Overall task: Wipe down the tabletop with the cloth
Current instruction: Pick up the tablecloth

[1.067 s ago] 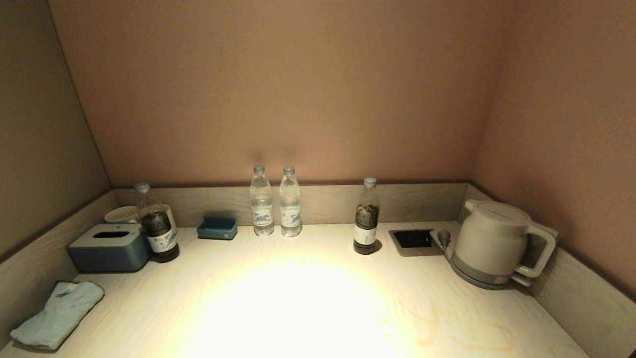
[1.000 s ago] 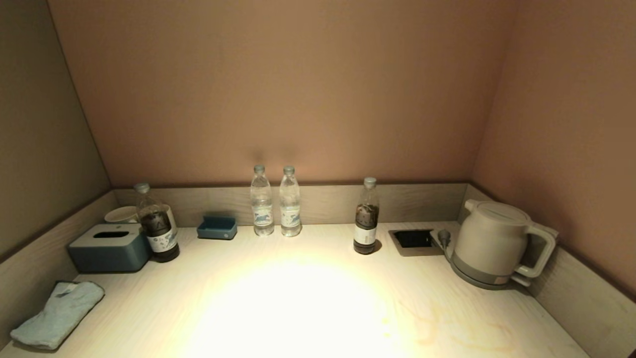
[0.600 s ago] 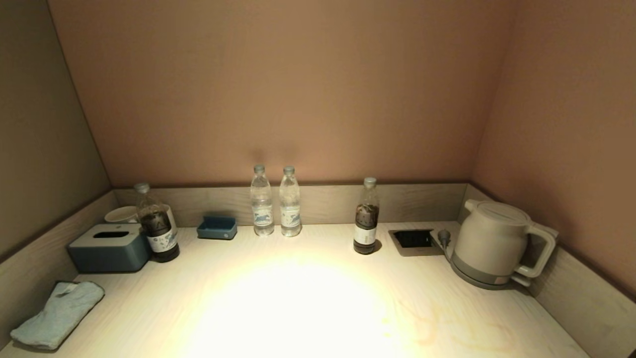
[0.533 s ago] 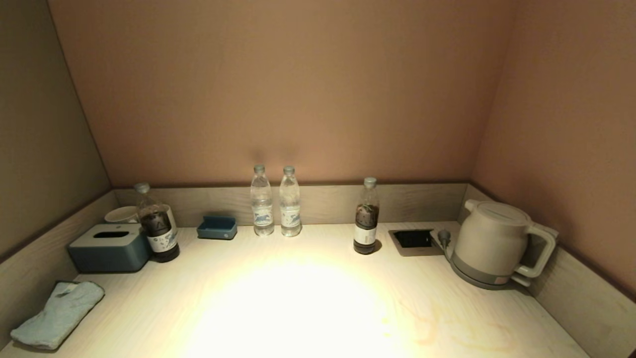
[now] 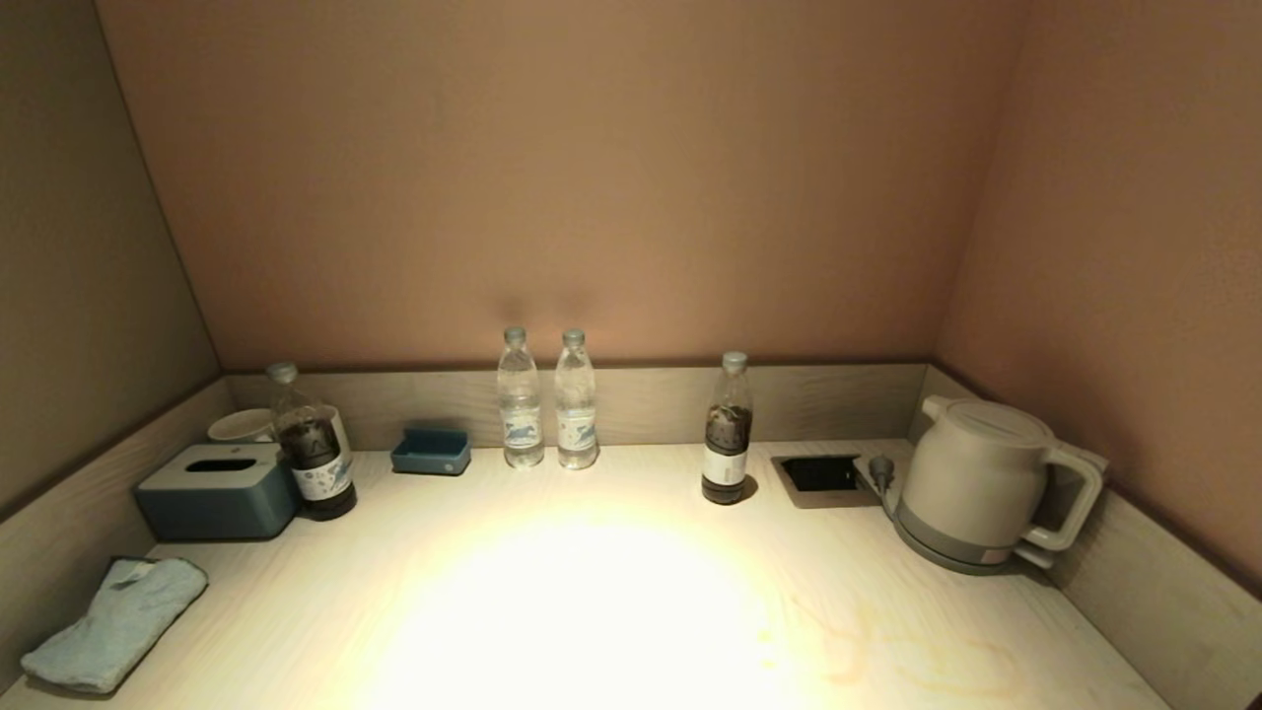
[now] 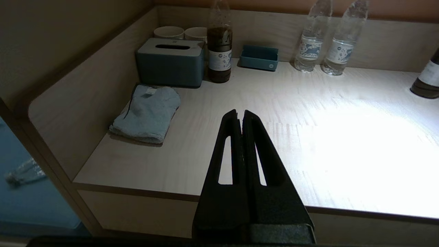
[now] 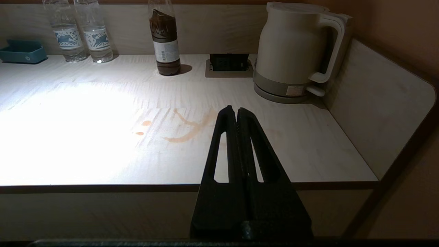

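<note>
Terry-pile, pale blue, the cloth [image 6: 145, 113] lies folded on the worktop [image 5: 296, 611] at its near left corner, just in front of the tissue box [image 6: 170, 61], untouched; the step in hand is therefore the approach, with no grasp made. Left hand [image 6: 240, 115] hovers off the front edge, fingers pressed together, nothing held; right hand [image 7: 232, 112] is posed likewise on the right side. Judged next move: spread the left hand, reach to the cloth, pinch a fold, then drag it to the orange stain [image 7: 187, 128] near the kettle [image 7: 295, 51]. Count: one cloth; one tissue box; one kettle; two clear water bottles [image 5: 547, 399]; two dark bottles [image 5: 725, 429]; two cups [image 6: 183, 32]; one blue tray [image 5: 431, 451].
</note>
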Available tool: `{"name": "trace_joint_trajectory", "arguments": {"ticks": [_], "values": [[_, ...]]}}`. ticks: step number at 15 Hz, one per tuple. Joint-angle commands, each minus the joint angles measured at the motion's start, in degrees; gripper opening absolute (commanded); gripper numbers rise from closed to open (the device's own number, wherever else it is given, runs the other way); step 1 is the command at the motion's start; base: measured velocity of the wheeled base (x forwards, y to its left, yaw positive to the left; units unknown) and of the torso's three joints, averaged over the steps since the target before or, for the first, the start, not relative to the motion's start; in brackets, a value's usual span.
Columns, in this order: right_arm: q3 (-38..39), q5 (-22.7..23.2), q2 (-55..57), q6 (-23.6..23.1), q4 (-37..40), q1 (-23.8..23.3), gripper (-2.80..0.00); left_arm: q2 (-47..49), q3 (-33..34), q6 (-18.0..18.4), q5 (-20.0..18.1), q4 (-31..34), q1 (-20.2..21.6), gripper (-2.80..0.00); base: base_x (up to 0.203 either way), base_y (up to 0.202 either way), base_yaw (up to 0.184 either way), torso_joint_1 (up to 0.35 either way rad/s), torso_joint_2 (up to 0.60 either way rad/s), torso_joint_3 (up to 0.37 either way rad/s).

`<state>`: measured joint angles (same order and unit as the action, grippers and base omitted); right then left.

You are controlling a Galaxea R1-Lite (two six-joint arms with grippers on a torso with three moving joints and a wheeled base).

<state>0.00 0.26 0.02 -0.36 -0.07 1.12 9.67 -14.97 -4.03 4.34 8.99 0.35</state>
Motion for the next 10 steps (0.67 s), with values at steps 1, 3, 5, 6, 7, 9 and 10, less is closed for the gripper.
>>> {"name": "trace_joint_trajectory", "arguments": {"ticks": [1,3,5,6,7,9,10], "values": [[0.0,0.0,0.06,0.01,-0.01,0.02,-2.8,12.65,-4.12,-2.78,2.3,0.08,0.07,-2.8,0.0,0.0,0.0,0.0,0.0,0.0],[0.0,0.0,0.06,0.01,-0.01,0.02,-2.8,27.75,-9.8,-8.25,7.96,0.26,0.11,-2.8,0.0,0.0,0.0,0.0,0.0,0.0],[0.0,0.0,0.06,0.01,-0.01,0.02,-2.8,44.15,-15.61,-12.39,13.61,0.38,0.19,-2.8,0.0,0.0,0.0,0.0,0.0,0.0],[0.0,0.0,0.06,0.01,-0.01,0.02,-2.8,52.12,-18.7,-14.13,16.02,0.35,0.29,-2.8,0.0,0.0,0.0,0.0,0.0,0.0],[0.0,0.0,0.06,0.01,-0.1,0.02,-2.8,58.77,-21.68,-15.65,18.01,0.34,0.48,-2.8,0.0,0.0,0.0,0.0,0.0,0.0],[0.0,0.0,0.06,-0.08,-0.01,0.02,-2.8,71.38,-28.07,-18.33,21.0,0.65,1.73,-2.8,0.0,0.0,0.0,0.0,0.0,0.0],[0.0,0.0,0.06,-0.05,-0.1,0.02,-2.8,76.41,-30.88,-19.19,22.11,1.02,2.79,-2.8,0.0,0.0,0.0,0.0,0.0,0.0]]}}
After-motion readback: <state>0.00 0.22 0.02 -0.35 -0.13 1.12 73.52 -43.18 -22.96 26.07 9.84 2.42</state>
